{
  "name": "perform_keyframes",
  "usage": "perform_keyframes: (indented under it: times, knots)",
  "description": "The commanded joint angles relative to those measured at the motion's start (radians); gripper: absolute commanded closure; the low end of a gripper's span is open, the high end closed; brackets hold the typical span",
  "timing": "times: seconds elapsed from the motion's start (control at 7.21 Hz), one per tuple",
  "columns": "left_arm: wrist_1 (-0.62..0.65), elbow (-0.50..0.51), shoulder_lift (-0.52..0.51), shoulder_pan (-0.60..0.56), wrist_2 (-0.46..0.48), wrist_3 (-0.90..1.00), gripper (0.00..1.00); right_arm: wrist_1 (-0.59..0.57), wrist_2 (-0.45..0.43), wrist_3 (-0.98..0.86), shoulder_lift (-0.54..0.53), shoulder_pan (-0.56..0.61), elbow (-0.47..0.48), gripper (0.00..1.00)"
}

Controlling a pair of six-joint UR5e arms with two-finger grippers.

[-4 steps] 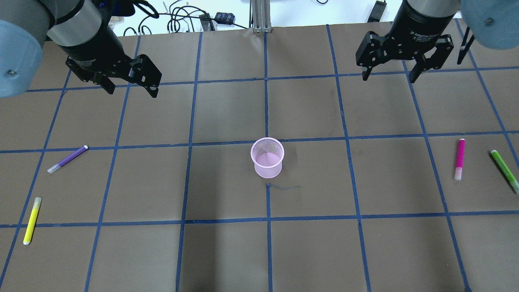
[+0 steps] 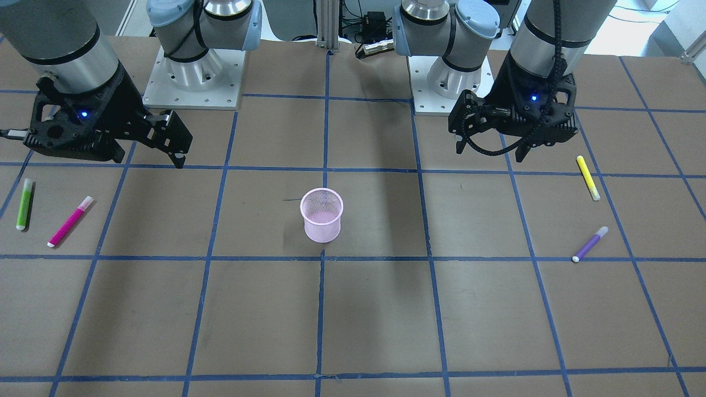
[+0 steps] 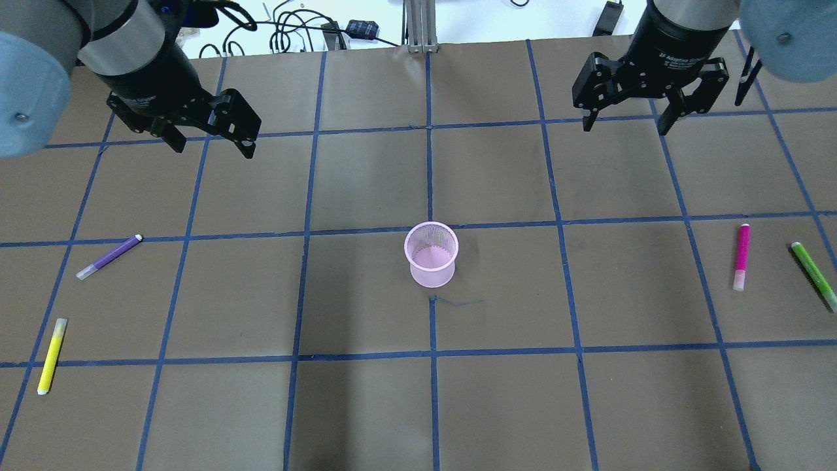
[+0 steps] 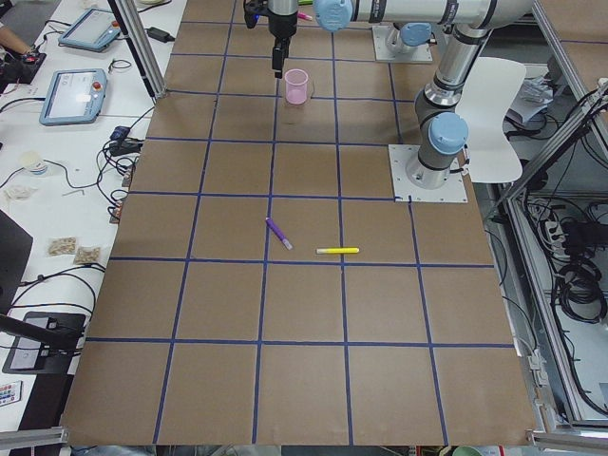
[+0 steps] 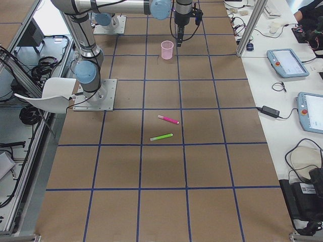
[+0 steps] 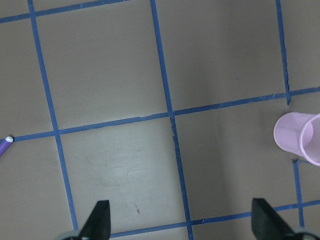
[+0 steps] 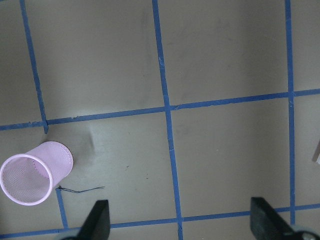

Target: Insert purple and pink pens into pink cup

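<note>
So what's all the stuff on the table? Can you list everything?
mesh cup: 1, pink, upright and empty, middle of the table
purple pen: 1, purple, lying flat on the robot's left side
yellow pen: 1, yellow, lying flat on the left, nearer the robot than the purple one
pink pen: 1, pink, lying flat on the robot's right side
green pen: 1, green, lying flat beside the pink pen, further right
table: 1, brown with blue tape squares
cables: several, black, behind the table's far edge
left gripper: 1, black, open, empty, above the table
right gripper: 1, black, open, empty, above the table
</note>
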Motion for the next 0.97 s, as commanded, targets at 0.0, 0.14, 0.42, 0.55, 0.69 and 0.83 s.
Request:
perform_keyframes:
  times: [0.0,0.14,0.42,0.55,0.69,0.83]
  knots:
    - [0.005,-0.017,-0.007,0.042,0.005,0.060,0.00,-0.005,-0.007,0.002,0.005,-0.013,0.001,0.00]
    - [-0.001,-0.030,-0.010,0.078,0.005,0.151,0.00,-0.009,-0.009,0.018,0.013,-0.060,0.002,0.00]
    - [0.041,-0.127,-0.029,0.230,0.002,0.321,0.00,-0.050,-0.001,0.028,0.054,-0.227,0.024,0.00]
    - [0.128,-0.169,-0.048,0.294,0.002,0.424,0.00,-0.066,-0.003,0.026,0.109,-0.306,0.042,0.00]
    - [0.197,-0.200,-0.074,0.331,0.003,0.571,0.00,-0.135,-0.003,0.028,0.153,-0.388,0.062,0.00]
    - [0.283,-0.224,-0.108,0.350,0.060,0.638,0.00,-0.197,-0.004,0.029,0.193,-0.430,0.091,0.00]
